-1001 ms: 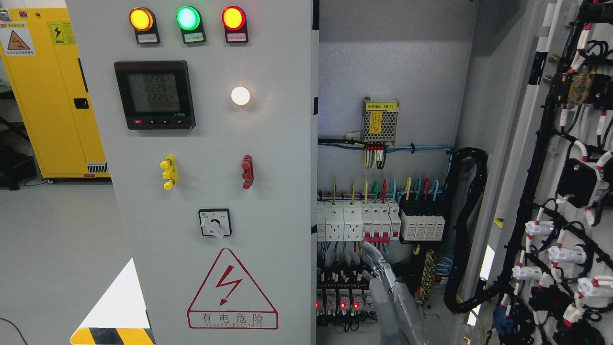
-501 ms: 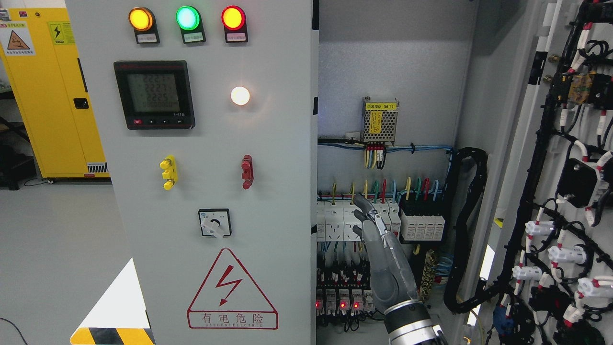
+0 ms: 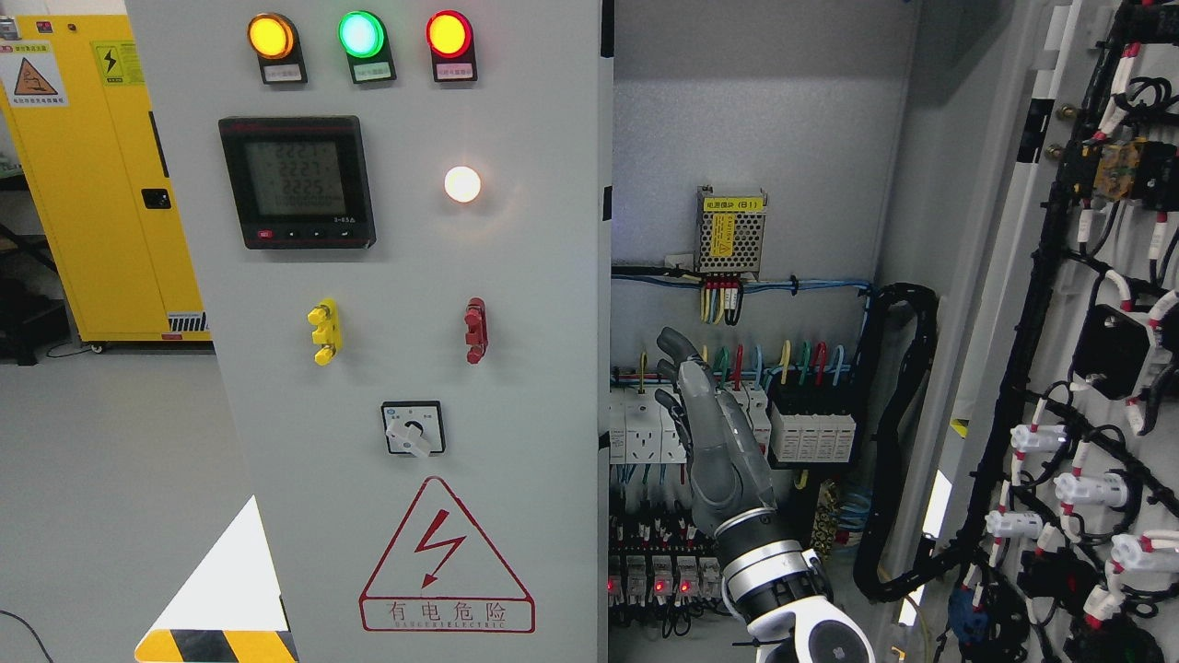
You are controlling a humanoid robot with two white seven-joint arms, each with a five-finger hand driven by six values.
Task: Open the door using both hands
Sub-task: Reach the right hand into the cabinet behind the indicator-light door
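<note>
The light is bright and even, with no strong shadows on the grey door (image 3: pixel 368 368). The white lamp (image 3: pixel 462 184) on it glows with a soft halo. Right of this door, the upper cabinet corner is a little darker. The picture is sharp everywhere, without motion blur.

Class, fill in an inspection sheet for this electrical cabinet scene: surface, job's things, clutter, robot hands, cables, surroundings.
Surface: grey floor at left.
Job's things: left door shut, lamps lit; right door swung open.
Clutter: nothing seen.
Robot hands: right robot hand raised before the breaker row, fingers extended, holding nothing; left not in view.
Cables: black conduit looping inside; coloured wires above breakers.
Surroundings: yellow cabinet behind.
</note>
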